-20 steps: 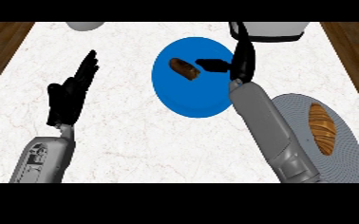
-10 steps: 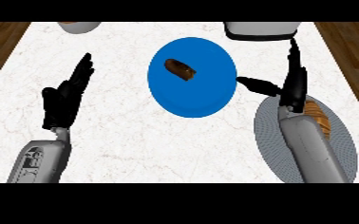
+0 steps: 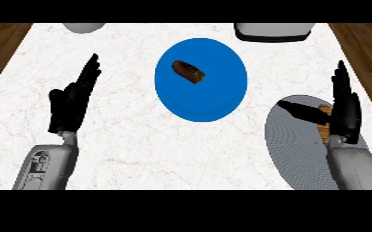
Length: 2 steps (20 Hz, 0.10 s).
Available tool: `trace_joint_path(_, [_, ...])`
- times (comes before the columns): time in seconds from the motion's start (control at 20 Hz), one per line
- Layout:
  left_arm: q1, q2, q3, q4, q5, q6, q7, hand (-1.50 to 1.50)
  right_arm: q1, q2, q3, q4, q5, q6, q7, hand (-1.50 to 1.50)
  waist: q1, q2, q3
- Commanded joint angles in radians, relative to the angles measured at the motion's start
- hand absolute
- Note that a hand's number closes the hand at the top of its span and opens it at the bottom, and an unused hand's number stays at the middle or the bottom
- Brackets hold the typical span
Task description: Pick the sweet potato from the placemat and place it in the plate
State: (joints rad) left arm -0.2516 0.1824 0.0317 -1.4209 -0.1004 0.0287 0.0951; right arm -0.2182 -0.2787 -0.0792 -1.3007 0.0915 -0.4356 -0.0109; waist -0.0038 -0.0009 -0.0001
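Observation:
A brown sweet potato (image 3: 188,71) lies on the upper left part of the round blue plate (image 3: 201,80) at the counter's middle. The grey placemat (image 3: 294,145) is at the lower right. My right hand (image 3: 346,112) stands open over the placemat's right side, fingers straight and pointing up, thumb stretched left, holding nothing. An orange-brown object (image 3: 323,120) on the placemat is mostly hidden behind that hand. At the left of the view my left hand (image 3: 71,103) rests open, fingers up, well away from the plate.
A grey bowl (image 3: 85,27) is cut off at the top left. A white and dark container (image 3: 274,31) sits at the top right. Wooden strips (image 3: 13,37) show where the marble counter ends at both sides.
My right hand has drawn back from the plate to the right and now stands over the placemat. The sweet potato stays on the plate. The left hand has not moved.

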Motion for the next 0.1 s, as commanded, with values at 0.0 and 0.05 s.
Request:
trace_joint_path(0.0, [0.035,0.025,0.028,-0.059,0.025,-0.045,0.019,0.00,0.049,-0.031,-0.062,0.020,-0.033,0.066,-0.066,-1.50,0.004,0.000,0.000])
trace_joint_path(0.05, [0.045,-0.042,-0.028,-0.052,-0.034,0.028,0.022,0.00,0.039,-0.052,-0.081,0.054,-0.054,0.107,-0.088,-1.50,0.004,0.001,0.000])
